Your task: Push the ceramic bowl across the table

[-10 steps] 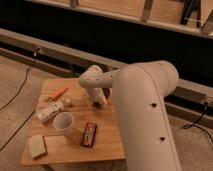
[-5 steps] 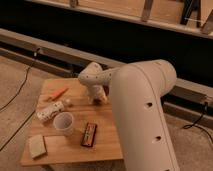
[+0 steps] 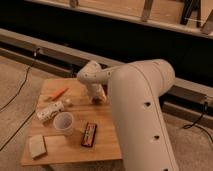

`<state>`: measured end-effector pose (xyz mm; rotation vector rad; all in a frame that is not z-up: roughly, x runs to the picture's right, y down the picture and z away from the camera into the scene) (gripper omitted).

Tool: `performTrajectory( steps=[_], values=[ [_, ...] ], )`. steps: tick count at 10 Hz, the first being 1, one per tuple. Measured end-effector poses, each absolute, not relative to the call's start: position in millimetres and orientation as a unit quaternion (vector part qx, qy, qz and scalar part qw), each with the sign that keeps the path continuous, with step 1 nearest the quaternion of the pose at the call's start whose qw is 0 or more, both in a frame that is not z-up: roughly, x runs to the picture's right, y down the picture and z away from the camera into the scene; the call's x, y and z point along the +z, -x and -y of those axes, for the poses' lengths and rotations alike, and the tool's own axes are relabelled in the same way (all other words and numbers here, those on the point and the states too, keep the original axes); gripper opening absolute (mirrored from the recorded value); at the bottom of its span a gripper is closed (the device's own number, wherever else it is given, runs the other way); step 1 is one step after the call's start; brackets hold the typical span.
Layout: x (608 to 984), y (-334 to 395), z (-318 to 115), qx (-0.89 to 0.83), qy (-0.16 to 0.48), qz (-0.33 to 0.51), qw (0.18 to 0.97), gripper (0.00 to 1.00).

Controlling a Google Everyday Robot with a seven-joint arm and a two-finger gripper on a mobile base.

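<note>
The table (image 3: 107, 145) has a light wooden plank top and stands in the lower left of the camera view. My gripper (image 3: 97, 96) hangs low over the table's far right part, at the end of the big white arm (image 3: 140, 110). A small dark maroon patch, the ceramic bowl (image 3: 99, 100), shows just to the right of the gripper. Most of the bowl is hidden by the gripper and the arm, and I cannot tell whether they touch.
On the table are a white cup (image 3: 63, 122), a white wrapped packet (image 3: 49, 111), an orange stick-like item (image 3: 59, 93), a dark flat bar (image 3: 89, 134) and a pale sponge-like block (image 3: 37, 146). Cables (image 3: 20, 90) lie on the floor; a dark wall runs behind.
The gripper's wrist has shifted only slightly above the table's far side. The cup, packet, bar and block lie where they were.
</note>
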<state>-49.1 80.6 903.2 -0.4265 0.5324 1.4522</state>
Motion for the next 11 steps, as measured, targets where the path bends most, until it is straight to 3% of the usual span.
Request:
performTrajectory(
  steps=[11],
  values=[
    [912,55,-92,0.648,0.215,-0.242,0.689,0.65]
  ],
)
